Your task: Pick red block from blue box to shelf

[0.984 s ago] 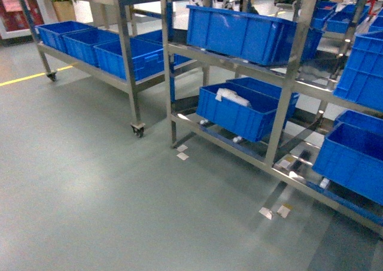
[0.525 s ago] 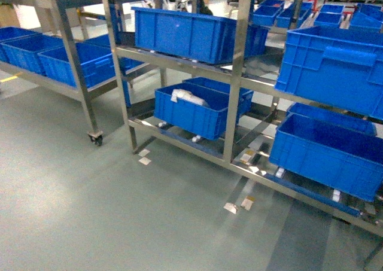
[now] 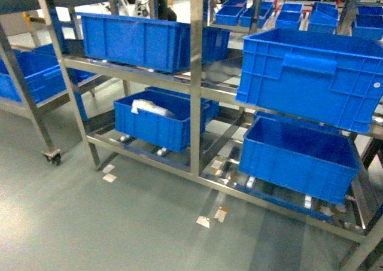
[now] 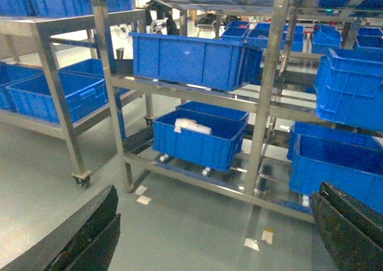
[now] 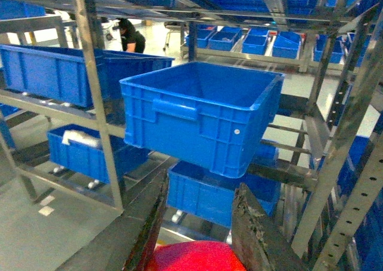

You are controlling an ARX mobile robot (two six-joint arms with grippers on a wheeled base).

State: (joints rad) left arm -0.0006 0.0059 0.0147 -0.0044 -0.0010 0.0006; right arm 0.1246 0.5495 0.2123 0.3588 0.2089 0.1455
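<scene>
The right gripper (image 5: 197,235) is clenched on the small glossy red plastic block (image 5: 194,257) (only its top shows), near the grey steel shelf (image 3: 195,73) of rails and uprights carrying dark blue ribbed crates (image 3: 311,73). The left gripper (image 4: 209,235) hangs with its black fingers (image 4: 90,232) spread wide, released.

Ahead of the right hand (image 5: 197,223), a dark blue crate (image 5: 203,118) on the shelf (image 5: 96,103) stands open-topped, with clear air above its rim. A steel upright (image 5: 353,139) rises to the right of that hand, another to its left. Below the crate sits a second crate (image 5: 209,190). Ahead of the left hand (image 4: 209,235) lies bare floor (image 4: 179,229), then crates filling both shelf levels.
</scene>
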